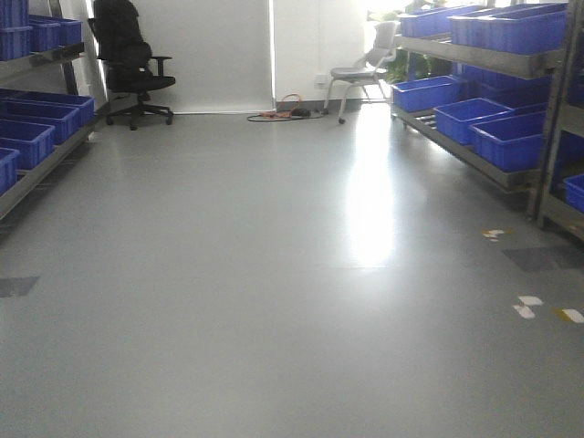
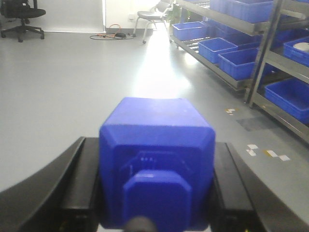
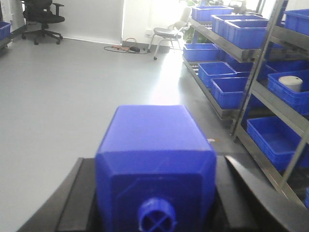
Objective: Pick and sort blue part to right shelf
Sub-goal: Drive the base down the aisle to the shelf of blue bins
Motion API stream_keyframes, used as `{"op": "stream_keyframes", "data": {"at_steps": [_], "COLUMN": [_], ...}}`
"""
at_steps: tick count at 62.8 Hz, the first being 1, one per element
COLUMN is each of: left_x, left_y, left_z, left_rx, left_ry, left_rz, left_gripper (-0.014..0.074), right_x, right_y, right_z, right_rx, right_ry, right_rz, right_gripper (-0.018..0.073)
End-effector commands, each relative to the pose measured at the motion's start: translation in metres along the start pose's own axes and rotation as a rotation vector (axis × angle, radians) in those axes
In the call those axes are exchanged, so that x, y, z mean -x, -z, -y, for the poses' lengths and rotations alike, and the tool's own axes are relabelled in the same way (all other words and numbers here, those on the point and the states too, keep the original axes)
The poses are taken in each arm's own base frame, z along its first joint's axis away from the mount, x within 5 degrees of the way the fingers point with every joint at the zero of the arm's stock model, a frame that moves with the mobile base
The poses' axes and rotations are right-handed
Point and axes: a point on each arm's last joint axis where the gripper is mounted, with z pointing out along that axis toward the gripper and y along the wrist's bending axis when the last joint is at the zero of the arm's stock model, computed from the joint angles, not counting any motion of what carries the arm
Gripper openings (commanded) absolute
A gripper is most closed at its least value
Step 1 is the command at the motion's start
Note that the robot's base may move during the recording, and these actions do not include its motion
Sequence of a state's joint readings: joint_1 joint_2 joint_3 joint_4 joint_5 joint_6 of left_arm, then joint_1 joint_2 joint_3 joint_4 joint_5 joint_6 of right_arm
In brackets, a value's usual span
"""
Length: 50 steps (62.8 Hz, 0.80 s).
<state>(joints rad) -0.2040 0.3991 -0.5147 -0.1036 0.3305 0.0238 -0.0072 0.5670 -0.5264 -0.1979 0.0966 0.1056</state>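
Left wrist view: a blue plastic block with a stepped square face (image 2: pixel 157 164) fills the near foreground, clamped in the left claw (image 2: pixel 154 142). The black fingers (image 2: pixel 72 188) press against both of its sides.

Right wrist view: a blue plastic block with a round ribbed cap (image 3: pixel 154 145) sits likewise in the right claw (image 3: pixel 154 162), gripped on both flanks by black fingers (image 3: pixel 72 193). Both blocks are held clear above the glossy grey floor (image 1: pixel 274 274).

Beyond the claws, the grey metal right shelf (image 3: pixel 227 113) runs along the right wall, carrying blue plastic bins (image 3: pixel 231 89) on at least 2 tiers. 1 bin holds a white cylindrical roll (image 3: pixel 290 83). The shelf is well apart from both blocks.

At the far wall stand a black swivel office chair (image 1: pixel 132 59) and a grey metal-framed chair (image 1: pixel 365 68), with orange cabling (image 1: pixel 283 111) on the floor between them. More blue bins line the left rack (image 1: pixel 36 137).
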Motion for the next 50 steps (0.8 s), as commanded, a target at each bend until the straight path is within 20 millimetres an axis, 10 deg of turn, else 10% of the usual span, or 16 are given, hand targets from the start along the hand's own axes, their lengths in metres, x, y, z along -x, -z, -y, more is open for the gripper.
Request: {"op": "stream_keyframes", "data": {"at_steps": [1, 50], "left_x": [0.0169, 0.0167], "left_y": [0.0020, 0.0020], "left_z": [0.0007, 0.0007], "left_rx": [-0.001, -0.001], "left_ry": [0.003, 0.003], "left_rz": [0.107, 0.106], "left_gripper": [0.0280, 0.0280], "right_x": [0.0192, 0.0185], "right_y": [0.0022, 0.0021], "right_z": [0.0008, 0.0009], "right_rx": [0.000, -0.001], "right_ry": [0.015, 0.015], "right_rz": [0.127, 0.118], "right_gripper": [0.0340, 0.0340]}}
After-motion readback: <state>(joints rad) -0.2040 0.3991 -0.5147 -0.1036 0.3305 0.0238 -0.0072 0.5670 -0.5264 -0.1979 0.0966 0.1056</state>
